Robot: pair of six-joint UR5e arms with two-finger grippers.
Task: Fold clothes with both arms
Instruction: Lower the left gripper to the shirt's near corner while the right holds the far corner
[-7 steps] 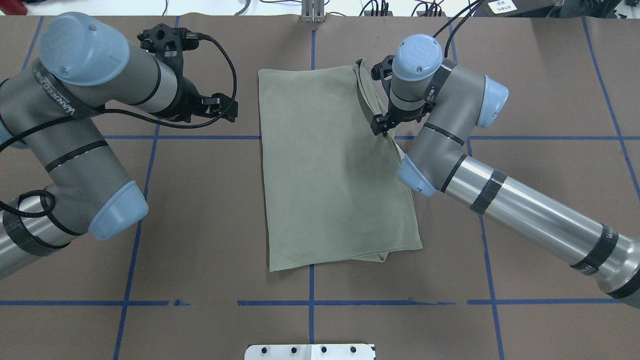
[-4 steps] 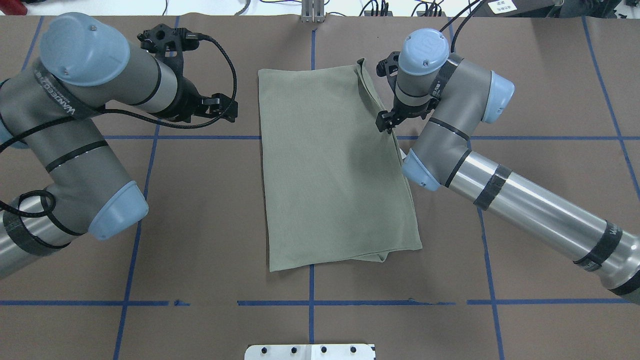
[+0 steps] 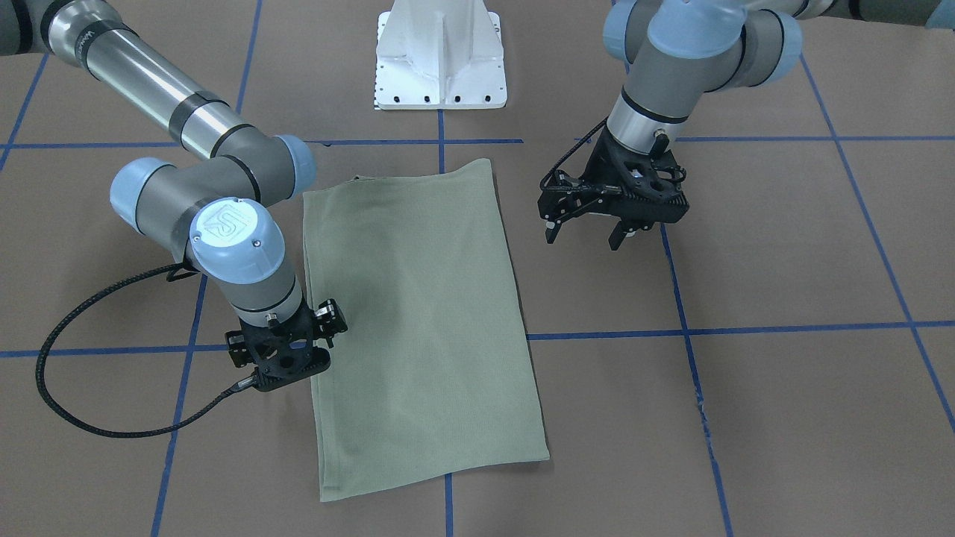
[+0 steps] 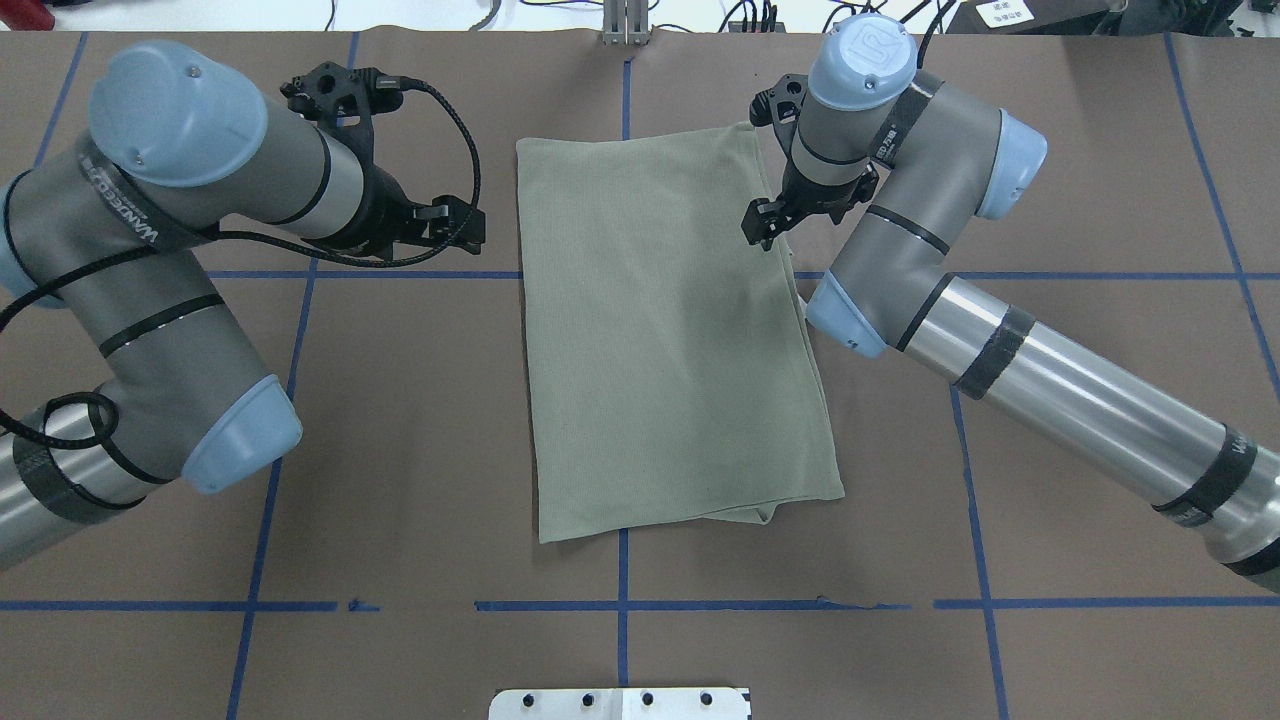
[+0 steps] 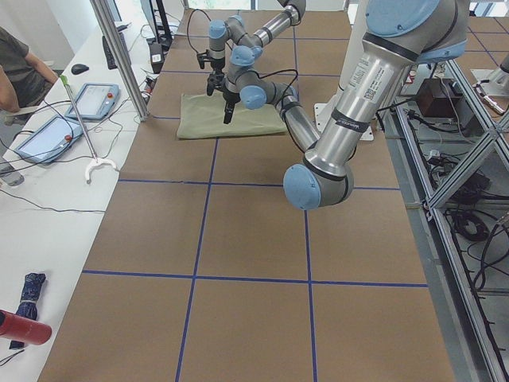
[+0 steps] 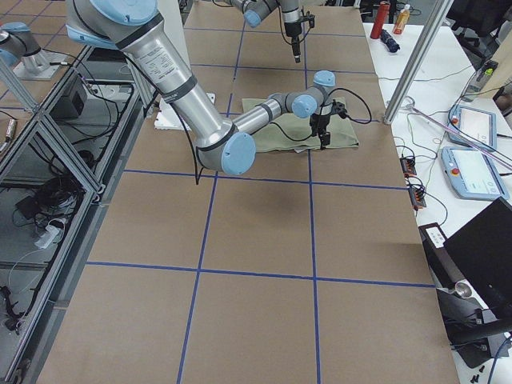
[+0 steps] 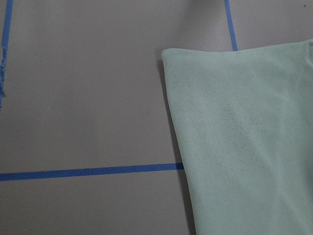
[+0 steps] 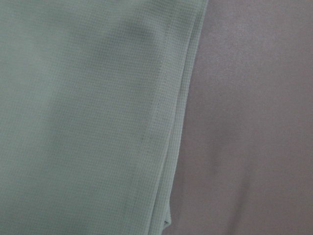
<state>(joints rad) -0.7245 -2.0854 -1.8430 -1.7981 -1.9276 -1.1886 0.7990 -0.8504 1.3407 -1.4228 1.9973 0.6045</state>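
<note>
The shirt (image 4: pixel 670 330) lies folded flat on the table (image 4: pixel 400 450), left gripper (image 3: pixel 584 239) spread apart beside one long edge, right gripper (image 4: pixel 758 228), also open, over the other, likely flanking it for the next fold

Sage-green shirt (image 4: pixel 670 330) lies flat, folded into a long rectangle

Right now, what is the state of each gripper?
Left gripper: open, holding nothing.
Right gripper: open, holding nothing.

table (image 4: pixel 400 450): brown cover, blue tape grid (image 4: pixel 700 605) | side bench (image 5: pixel 40 239): white, alongside | post (image 5: pixel 120 60): metal, upright
</note>
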